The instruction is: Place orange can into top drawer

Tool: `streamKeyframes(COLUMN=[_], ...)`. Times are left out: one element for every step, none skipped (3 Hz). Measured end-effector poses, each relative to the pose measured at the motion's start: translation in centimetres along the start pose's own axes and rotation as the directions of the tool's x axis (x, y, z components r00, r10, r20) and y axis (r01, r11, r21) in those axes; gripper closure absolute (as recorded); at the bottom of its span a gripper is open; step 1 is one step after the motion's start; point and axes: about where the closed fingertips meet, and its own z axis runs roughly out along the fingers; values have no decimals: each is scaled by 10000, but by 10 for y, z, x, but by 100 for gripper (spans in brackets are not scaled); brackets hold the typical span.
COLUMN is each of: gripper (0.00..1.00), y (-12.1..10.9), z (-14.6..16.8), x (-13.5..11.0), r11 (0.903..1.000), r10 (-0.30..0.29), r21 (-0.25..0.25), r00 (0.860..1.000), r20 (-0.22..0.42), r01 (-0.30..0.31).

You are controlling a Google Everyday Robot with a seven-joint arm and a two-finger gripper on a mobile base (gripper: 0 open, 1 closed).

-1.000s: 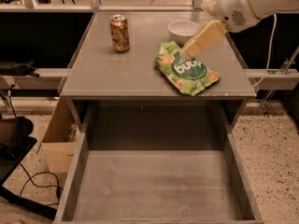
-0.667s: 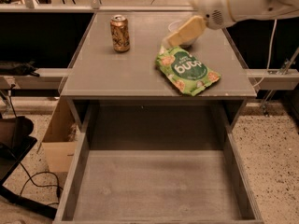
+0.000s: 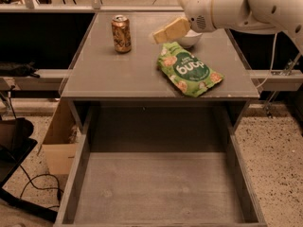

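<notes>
Camera view: gripper (image 3: pixel 163 34) above table (image 3: pixel 109 70), right of the upright orange can (image 3: pixel 121 33) and apart from it, aperture can't tell; top drawer (image 3: pixel 78 174) open.

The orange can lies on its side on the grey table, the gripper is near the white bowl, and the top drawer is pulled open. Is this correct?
No. The camera view shows the orange can standing upright on the grey table, not lying on its side. The rest is right: the gripper is near the white bowl, and the top drawer is pulled open.
</notes>
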Motion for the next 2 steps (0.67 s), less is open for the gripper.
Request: streamKeyframes(gripper=[0,0], y=[-8,-30], z=[33,104], x=[12,32], r11=[9986,9915], r10=[535,1269], r21=[-35,-368], r00=[9980,9894], r20=[328,712], r01=[-534,-1245])
